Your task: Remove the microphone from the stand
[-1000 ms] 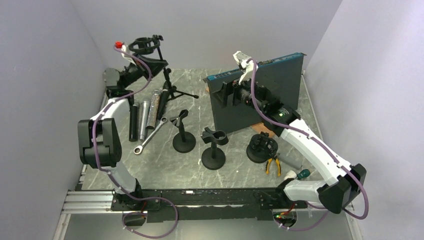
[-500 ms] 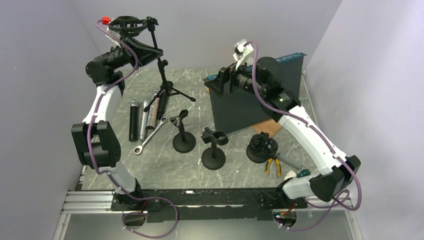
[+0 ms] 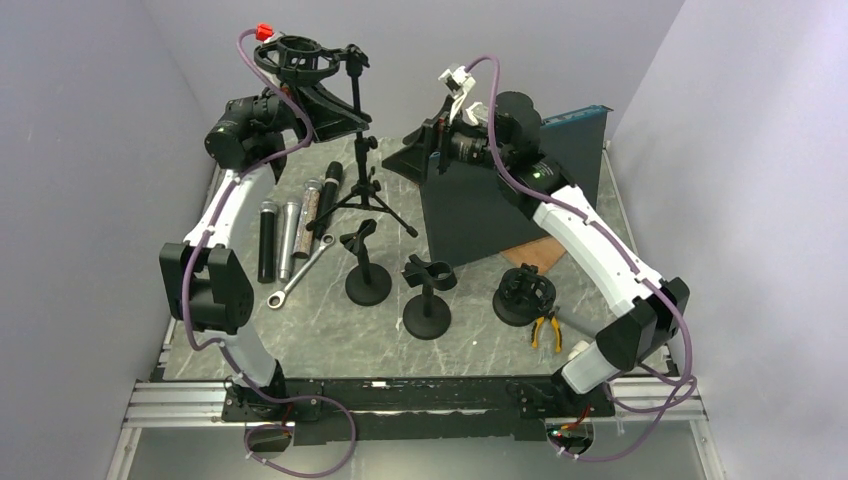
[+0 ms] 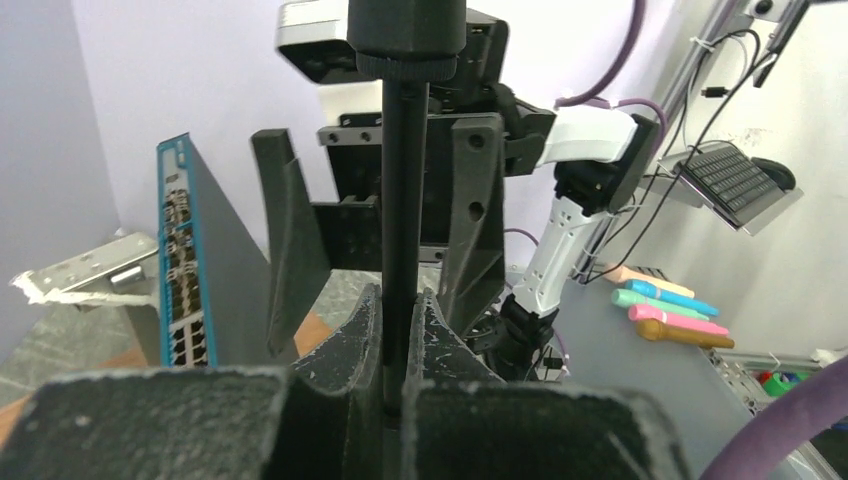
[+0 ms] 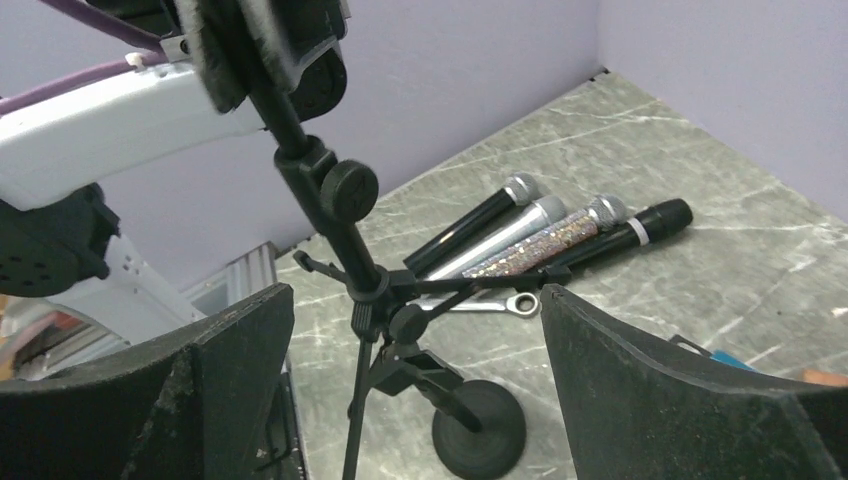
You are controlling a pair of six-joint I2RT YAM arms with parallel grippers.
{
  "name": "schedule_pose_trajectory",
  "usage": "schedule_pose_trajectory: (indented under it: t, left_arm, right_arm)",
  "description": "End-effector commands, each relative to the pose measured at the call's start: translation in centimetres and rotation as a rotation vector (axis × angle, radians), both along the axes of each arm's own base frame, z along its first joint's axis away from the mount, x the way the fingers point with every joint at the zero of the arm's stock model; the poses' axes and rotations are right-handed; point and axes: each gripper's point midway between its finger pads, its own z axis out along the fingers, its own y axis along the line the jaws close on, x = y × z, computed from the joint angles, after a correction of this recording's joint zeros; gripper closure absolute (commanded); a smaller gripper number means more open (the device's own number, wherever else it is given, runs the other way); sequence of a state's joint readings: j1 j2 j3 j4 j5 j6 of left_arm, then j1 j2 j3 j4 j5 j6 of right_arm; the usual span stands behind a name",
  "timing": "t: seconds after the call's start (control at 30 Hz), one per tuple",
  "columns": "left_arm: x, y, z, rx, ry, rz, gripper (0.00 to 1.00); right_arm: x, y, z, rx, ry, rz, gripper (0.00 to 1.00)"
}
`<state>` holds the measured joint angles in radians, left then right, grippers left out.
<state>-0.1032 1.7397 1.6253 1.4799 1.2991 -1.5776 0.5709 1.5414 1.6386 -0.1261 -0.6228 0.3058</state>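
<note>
A black tripod microphone stand has a round shock-mount ring at its top; I see no microphone in the ring. My left gripper is shut on the stand's pole, high above the table. My right gripper is open and faces the pole from the right; the pole and the tripod hub show between its fingers in the right wrist view. Several microphones lie side by side on the table left of the tripod, and also show in the right wrist view.
A dark network switch stands on edge at the back right. Two small round-base clip stands and a shock mount on a base stand in the middle. A wrench and pliers lie on the table.
My left arm has swung the stand rightward, towards the middle. My right gripper has moved left and up, from in front of the switch towards the stand's pole.
</note>
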Motion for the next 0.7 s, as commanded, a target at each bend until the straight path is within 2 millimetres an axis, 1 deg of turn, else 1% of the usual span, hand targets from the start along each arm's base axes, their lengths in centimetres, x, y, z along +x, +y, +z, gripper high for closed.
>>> schedule_pose_trajectory:
  t: [0.0,0.07,0.13,0.2,0.27,0.47,0.57,0.67]
  left_arm:
    - [-3.1,-0.8,3.3,-0.029,-0.096,-0.049,1.0]
    - [-3.3,-1.3,3.4,-0.026,-0.095,-0.07,1.0]
    - [-3.5,-1.5,3.5,-0.031,-0.093,-0.085,1.0]
    - [-3.6,-1.8,3.7,-0.036,-0.089,-0.103,1.0]
    - [-3.8,-2.0,3.7,-0.037,-0.089,-0.118,1.0]
    - [-4.3,-2.7,3.5,-0.029,-0.081,-0.146,1.0]
    - [-4.6,-2.9,3.5,-0.021,-0.084,-0.154,1.0]
    - [-4.8,-3.1,3.5,-0.022,-0.083,-0.161,1.0]
  right_arm:
    - [-1.5,0.5,4.2,0.084,-0.054,0.088,0.06]
    - [-1.4,0.7,4.1,0.089,-0.012,0.098,0.08]
    - [-1.3,0.6,4.4,0.093,0.033,0.109,0.12]
    - [-1.1,0.7,4.0,0.097,0.089,0.144,0.2]
    - [-1.4,0.7,4.2,0.115,0.119,0.193,0.29]
    - [-2.9,1.1,4.6,0.148,0.126,0.316,0.3]
    - [-3.6,1.1,4.8,0.165,0.127,0.364,0.38]
    - [-3.8,1.1,4.8,0.165,0.131,0.374,0.46]
